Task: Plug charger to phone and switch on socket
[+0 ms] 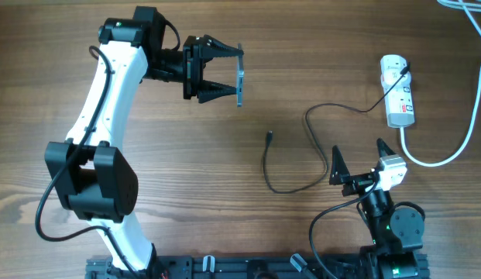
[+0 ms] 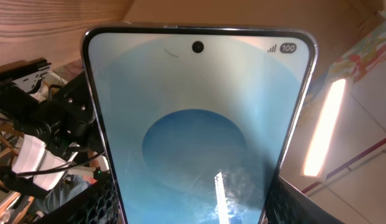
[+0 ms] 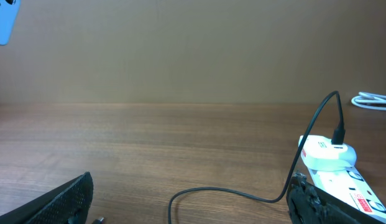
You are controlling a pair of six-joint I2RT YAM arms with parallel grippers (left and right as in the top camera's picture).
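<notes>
I am holding the phone (image 1: 240, 85) up off the tabletop (image 1: 341, 46) with the left gripper (image 1: 235, 74), whose two fingers are clamping it from opposite sides. From overhead the phone is showing edge-on, as a thin upright sliver near the middle top of the scene. In the left wrist view its pale blue screen is filling most of the picture, with the camera hole at the top edge, and the gripper's dark meshed pads (image 2: 99, 200) are pressing in at the lower corners.

The right gripper (image 1: 360, 156) is hovering over the right side of the tabletop with its jaws spread wide and nothing between them.

The charger (image 1: 327, 159) is plugged into the socket. Its black cable is running from the rounded end of the socket (image 1: 399, 93), curling left, then down past the right gripper, then looping back up. Its connector plug (image 1: 269, 138) is resting free on the tabletop, well apart from the phone and from both grippers.

The socket is lying flat at the far right, lengthwise toward the back. In the right wrist view I am seeing the black cable plugged into that rounded end. The thick white cord (image 1: 457, 153) is leaving the socket's near end and sweeping out to the right edge.
</notes>
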